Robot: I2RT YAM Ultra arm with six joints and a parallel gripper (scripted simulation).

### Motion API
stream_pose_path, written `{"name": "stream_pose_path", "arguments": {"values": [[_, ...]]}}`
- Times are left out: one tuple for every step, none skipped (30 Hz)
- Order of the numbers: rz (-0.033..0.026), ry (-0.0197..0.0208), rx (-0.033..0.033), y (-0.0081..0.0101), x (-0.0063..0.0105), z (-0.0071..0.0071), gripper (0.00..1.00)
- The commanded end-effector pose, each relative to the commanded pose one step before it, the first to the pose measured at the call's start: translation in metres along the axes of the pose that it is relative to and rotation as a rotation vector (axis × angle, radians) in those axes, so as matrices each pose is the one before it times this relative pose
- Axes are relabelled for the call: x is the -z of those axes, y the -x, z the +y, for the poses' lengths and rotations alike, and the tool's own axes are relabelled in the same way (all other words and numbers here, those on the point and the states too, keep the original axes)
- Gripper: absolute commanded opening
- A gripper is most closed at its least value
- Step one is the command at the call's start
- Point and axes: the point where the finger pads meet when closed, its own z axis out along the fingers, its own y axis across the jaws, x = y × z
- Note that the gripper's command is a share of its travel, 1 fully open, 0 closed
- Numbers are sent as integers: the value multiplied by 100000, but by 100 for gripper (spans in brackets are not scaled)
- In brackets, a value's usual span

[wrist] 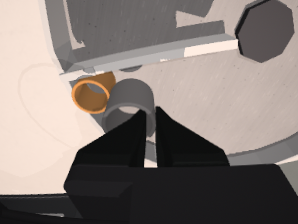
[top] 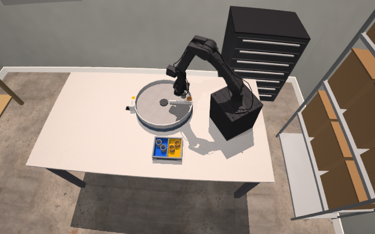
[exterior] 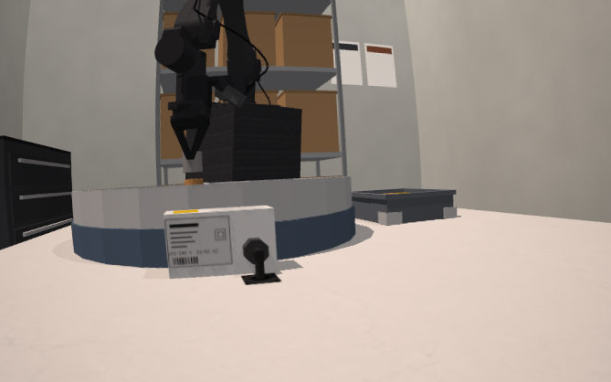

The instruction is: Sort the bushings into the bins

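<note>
Steel bushing, gray and hollow, hangs above the turntable, near its rim on the side toward the black block that carries the arm. The jaws point downward and pinch the bushing by its wall, one fingertip inside the opening. A bronze bushing lies on the turntable, close to its rim and beside the straight bar, which extends from near the central hub to the rim. Just apart from the turntable, on the table, stands a two-part tray. Its blue bin contains two gray bushings; its yellow bin contains two orange-brown bushings.
</note>
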Motion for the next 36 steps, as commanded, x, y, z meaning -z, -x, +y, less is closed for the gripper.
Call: {"name": "stream_pose_path", "arguments": {"values": [[-1336, 1024, -588, -157, 2161, 375, 0], [5, -19, 2, 1, 238, -6, 0], [16, -70, 6, -4, 186, -29, 0], [12, -53, 5, -3, 125, -22, 0], [8, -36, -94, -2, 71, -15, 0], [-4, -14, 25, 37, 26, -16, 0], [-413, 1812, -98, 84, -623, 444, 0], [-100, 443, -33, 17, -153, 109, 0], [0, 0, 0, 0, 0, 0, 0], [0, 0, 0, 0, 0, 0, 0], [-5, 22, -14, 1, -5, 8, 0], [-1, 4, 0, 0, -1, 1, 0], [-1, 3, 0, 0, -1, 1, 0], [-1, 3, -2, 0, -1, 1, 0], [-1, 2, -1, 0, -1, 1, 0], [0, 1, 0, 0, 0, 0, 0], [0, 1, 0, 0, 0, 0, 0], [0, 1, 0, 0, 0, 0, 0], [0, 1, 0, 0, 0, 0, 0], [0, 1, 0, 0, 0, 0, 0], [0, 0, 0, 0, 0, 0, 0], [0, 0, 0, 0, 0, 0, 0], [0, 0, 0, 0, 0, 0, 0], [0, 0, 0, 0, 0, 0, 0], [0, 0, 0, 0, 0, 0, 0], [0, 0, 0, 0, 0, 0, 0], [0, 0, 0, 0, 0, 0, 0], [0, 0, 0, 0, 0, 0, 0], [0, 0, 0, 0, 0, 0, 0], [0, 0, 0, 0, 0, 0, 0], [0, 0, 0, 0, 0, 0, 0], [0, 0, 0, 0, 0, 0, 0], [0, 0, 0, 0, 0, 0, 0], [0, 0, 0, 0, 0, 0, 0], [0, 0, 0, 0, 0, 0, 0], [0, 0, 0, 0, 0, 0, 0]]}}
